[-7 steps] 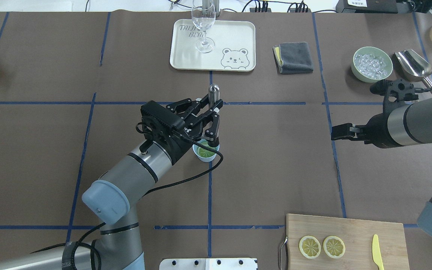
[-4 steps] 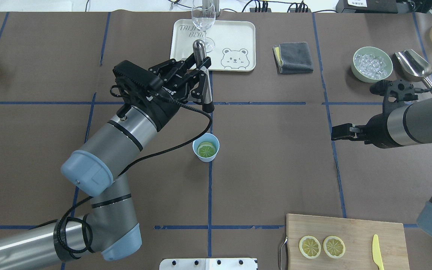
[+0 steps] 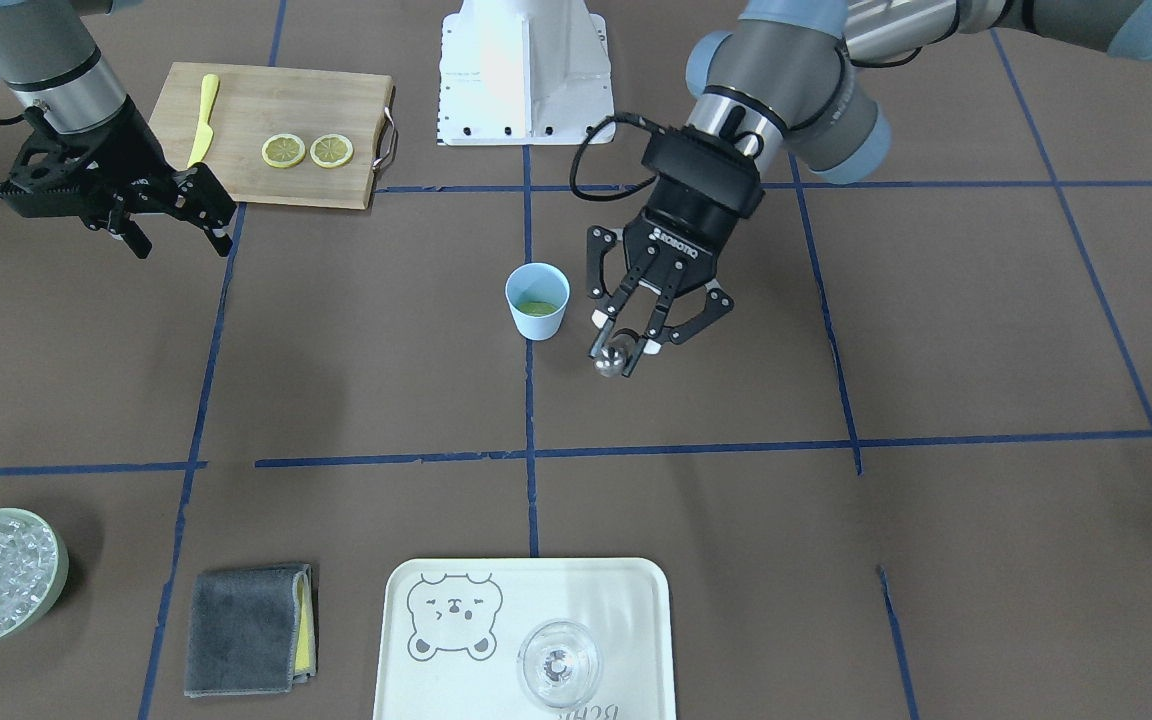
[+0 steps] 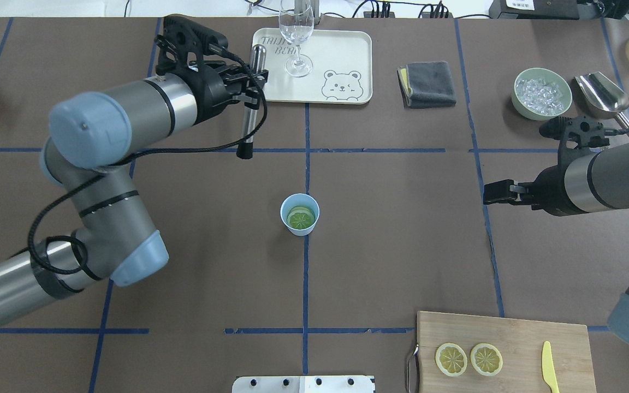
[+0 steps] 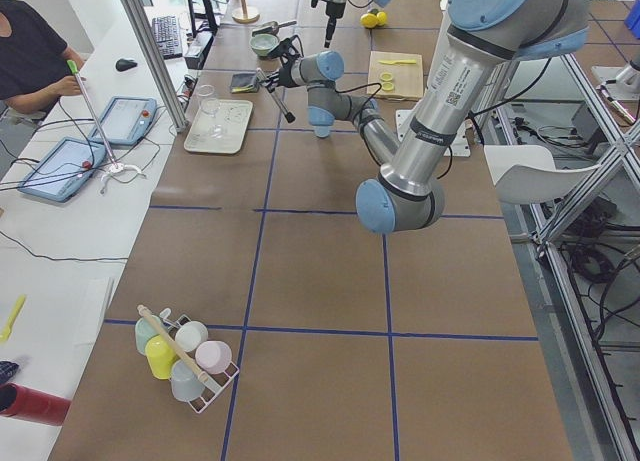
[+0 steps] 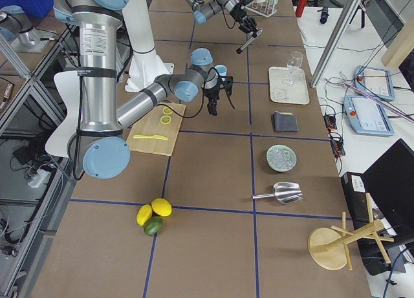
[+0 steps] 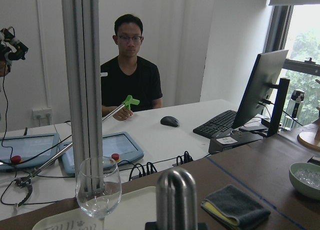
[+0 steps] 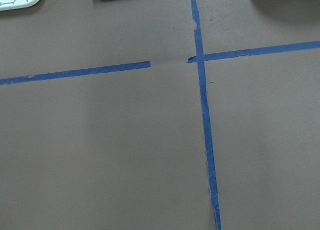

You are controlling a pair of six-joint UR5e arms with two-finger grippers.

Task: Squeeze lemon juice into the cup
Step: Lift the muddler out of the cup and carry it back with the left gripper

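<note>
The light-blue cup (image 4: 300, 214) stands at the table's middle with a lemon slice (image 4: 300, 219) lying inside it; the cup also shows in the front-facing view (image 3: 537, 300). My left gripper (image 4: 249, 87) is shut on a metal muddler (image 4: 250, 103), raised well above the table, far-left of the cup and near the tray. In the left wrist view the muddler's rounded end (image 7: 176, 197) stands up in front. My right gripper (image 3: 179, 238) is open and empty, hovering right of the cup. Two more lemon slices (image 4: 451, 358) lie on the cutting board.
A white bear tray (image 4: 347, 54) with a wine glass (image 4: 296, 33) sits at the far middle. A grey cloth (image 4: 427, 83), green ice bowl (image 4: 516, 93) and metal scoop (image 4: 601, 93) lie far right. A cutting board (image 4: 511, 333) with a yellow knife (image 4: 549, 368) is near right.
My left gripper has lifted the muddler out of the cup and carried it up and away to the far left, toward the tray. The right arm has not moved.
</note>
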